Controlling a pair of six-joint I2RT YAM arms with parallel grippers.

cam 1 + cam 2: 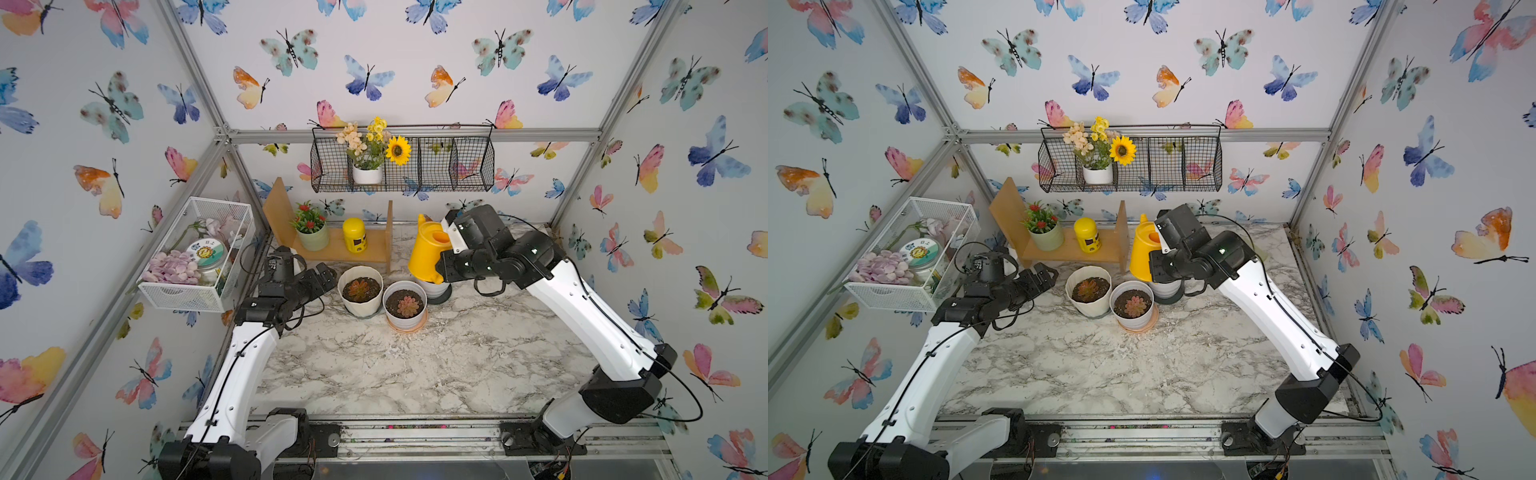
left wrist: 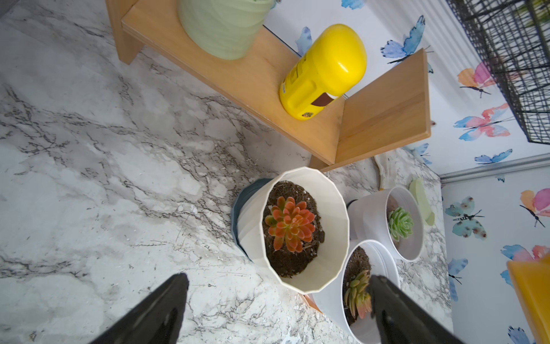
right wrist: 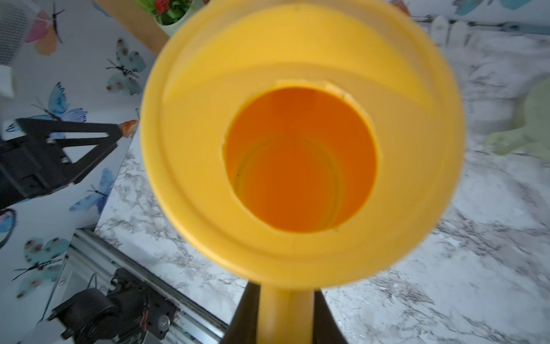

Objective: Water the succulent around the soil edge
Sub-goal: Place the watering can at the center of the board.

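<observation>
No legible text: marks on the jar lid [image 1: 206,250] and yellow bottle label [image 2: 293,79] too small

Both top views sit high at the front, looking down and back across the grey-veined marble tabletop [image 1: 415,365] to the butterfly-print back wall [image 1: 374,99], with near-identical framing. Left wrist cam looks down from close up at the orange-red rosette succulent [image 2: 290,223] in its ribbed cream-white pot [image 2: 253,235], wooden shelf [image 2: 262,68] behind, all shared with both top views. Right wrist cam sits tight over the open mouth of the yellow plastic watering can [image 3: 300,160], blurred, also seen from the top.
</observation>
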